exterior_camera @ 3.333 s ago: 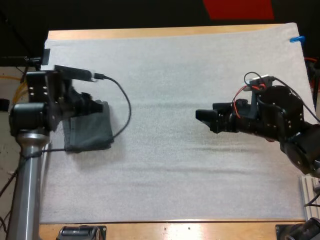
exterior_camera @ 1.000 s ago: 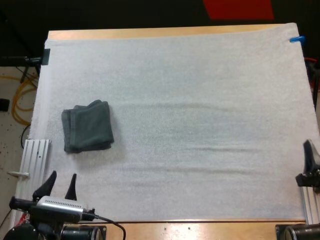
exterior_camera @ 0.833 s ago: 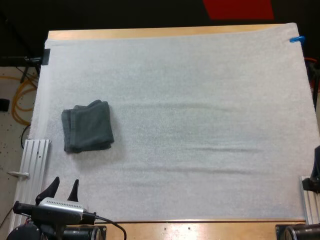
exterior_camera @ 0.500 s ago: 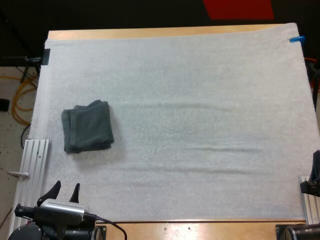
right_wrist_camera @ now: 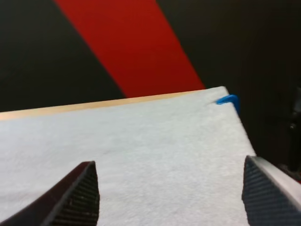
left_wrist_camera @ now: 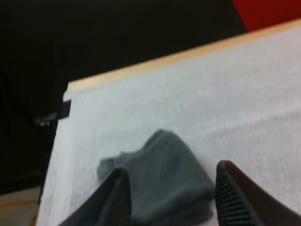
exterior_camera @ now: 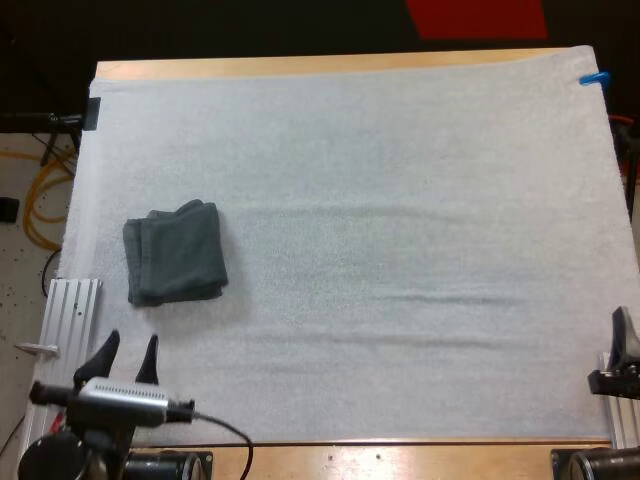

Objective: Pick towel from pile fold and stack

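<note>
My left gripper [exterior_camera: 125,358] hangs spread and empty at the near left corner of the white mat [exterior_camera: 400,250]. My right gripper [right_wrist_camera: 169,188], at the near right edge, has its fingers wide apart in its wrist view. Farther on, by the left edge, lies the folded grey-green towel [exterior_camera: 175,252].

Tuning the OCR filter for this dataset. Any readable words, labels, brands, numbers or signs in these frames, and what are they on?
None: no word, number, label or logo can be read in any view.
The towel is plain grey-green with no tag showing.
The mat is blank white.
The table shows bare wood along its edge.
</note>
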Available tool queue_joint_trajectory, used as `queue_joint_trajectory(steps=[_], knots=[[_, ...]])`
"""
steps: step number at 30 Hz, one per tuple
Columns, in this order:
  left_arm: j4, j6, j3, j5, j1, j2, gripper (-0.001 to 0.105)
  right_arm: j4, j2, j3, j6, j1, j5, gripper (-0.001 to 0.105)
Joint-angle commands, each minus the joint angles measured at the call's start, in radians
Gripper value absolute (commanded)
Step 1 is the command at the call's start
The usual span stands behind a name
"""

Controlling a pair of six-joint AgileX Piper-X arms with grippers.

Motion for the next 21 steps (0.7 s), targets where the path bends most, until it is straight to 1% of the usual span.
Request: queue_joint_trajectory(steps=[1,3,5,7,9,12,16,19,21], knots=[[-0.050,-0.011,0.019,0.005,-0.001,-0.007,0.040,-0.012,-0.044,-0.004,-0.018,0.001,-0.015,0.063],[-0.108,-0.011,0.065,0.005,-0.001,-0.007,0.040,-0.012,-0.044,-0.004,-0.018,0.001,-0.015,0.063],[-0.135,-0.011,0.100,0.005,-0.001,-0.007,0.040,-0.012,-0.044,-0.004,-0.018,0.001,-0.015,0.063],[-0.143,-0.011,0.123,0.009,-0.001,-0.007,0.040,-0.012,-0.044,-0.004,-0.018,0.001,-0.015,0.063],[-0.140,-0.011,0.146,0.029,-0.001,-0.005,0.040,-0.010,-0.044,-0.004,-0.018,0.001,-0.015,0.063],[-0.140,-0.011,0.164,0.051,-0.001,-0.005,0.040,-0.010,-0.044,-0.004,-0.018,0.001,-0.015,0.063],[-0.133,-0.031,0.165,0.051,-0.001,-0.005,0.040,-0.010,-0.044,0.010,-0.018,0.001,-0.015,0.063],[-0.115,-0.050,0.165,0.051,-0.001,-0.005,0.040,-0.010,-0.044,0.044,-0.015,0.001,-0.015,0.063],[-0.110,-0.055,0.165,0.051,-0.001,-0.005,0.040,-0.009,-0.044,0.069,0.005,0.001,-0.016,0.063]])
